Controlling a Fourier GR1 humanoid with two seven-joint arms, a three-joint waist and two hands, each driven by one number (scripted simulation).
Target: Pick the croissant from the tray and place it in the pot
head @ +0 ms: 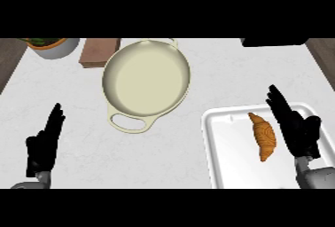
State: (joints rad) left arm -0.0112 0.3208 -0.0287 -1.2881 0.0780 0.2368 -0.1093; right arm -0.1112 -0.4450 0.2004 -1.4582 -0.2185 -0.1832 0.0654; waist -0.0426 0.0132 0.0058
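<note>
A pale, lightly mottled counter (72, 95) fills the view, with dark wood showing at its far left and right edges. Toward twelve o'clock sits the cream oval pot (146, 80), nothing inside it, one loop handle pointing toward six o'clock and the other toward the far edge. At about eleven o'clock from the pot stands a brown block (99, 52), and beyond that, at the ten o'clock corner, a white bowl of greens (52, 46). A dark object (274, 41) lies at one o'clock. At four o'clock rests the white tray (226, 155), and the croissant (262, 136) lies on it lengthwise, well apart from the pot. The right hand (296, 128) stands just beside the croissant on its three o'clock side, fingers straight, holding nothing. The left hand (44, 144) rests at eight o'clock, fingers straight and up, also holding nothing.
</note>
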